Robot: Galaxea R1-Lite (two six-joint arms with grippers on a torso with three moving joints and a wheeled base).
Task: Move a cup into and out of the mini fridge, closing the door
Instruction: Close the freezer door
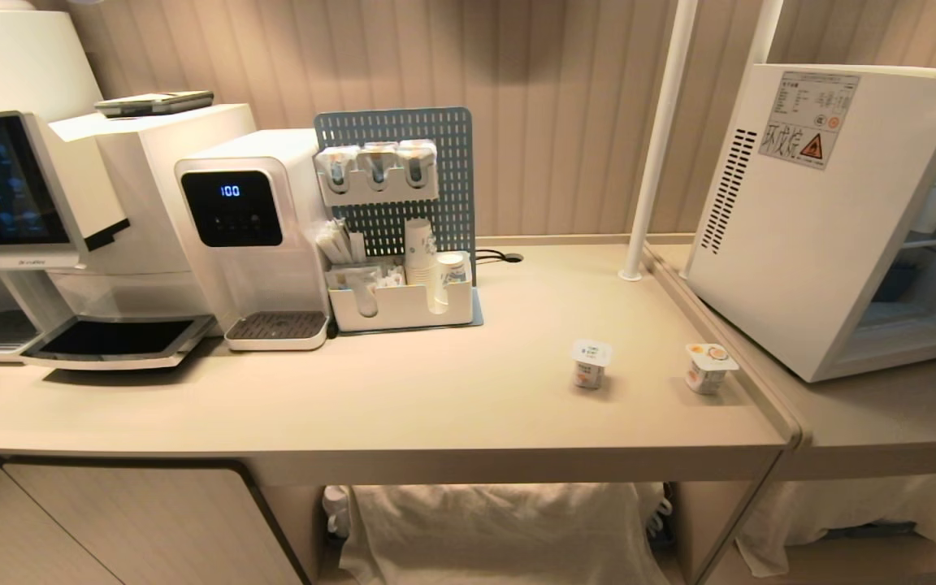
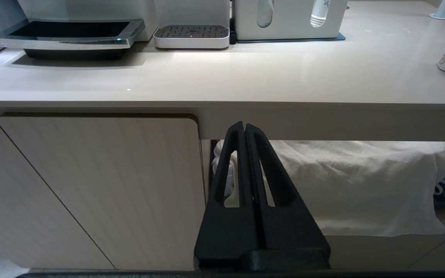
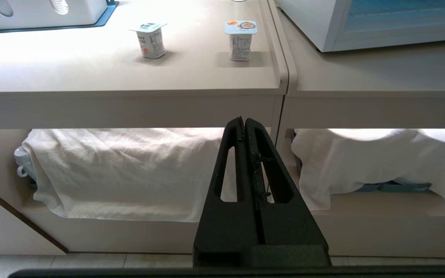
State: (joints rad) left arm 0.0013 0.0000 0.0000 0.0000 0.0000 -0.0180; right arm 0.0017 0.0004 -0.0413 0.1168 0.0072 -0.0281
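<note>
Beige countertop [image 1: 403, 398] runs wall to wall, carrying two small foil-lidded yogurt cups, one [image 1: 591, 363] left of the other [image 1: 708, 368], near its right end. Just beyond, the white box-shaped mini fridge [image 1: 817, 236] stands with its front open, wire shelves showing; its door is not visible. Both the left gripper [image 2: 244, 129] and the right gripper [image 3: 244, 123] hang below the counter edge, fingers pressed together, empty. No grasp is begun; next, I judge, the right gripper must rise, open and straddle the nearer cup.

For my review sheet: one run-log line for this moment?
left gripper: shut, below counter | right gripper: shut, below counter | cups: on counter | fridge: open
</note>
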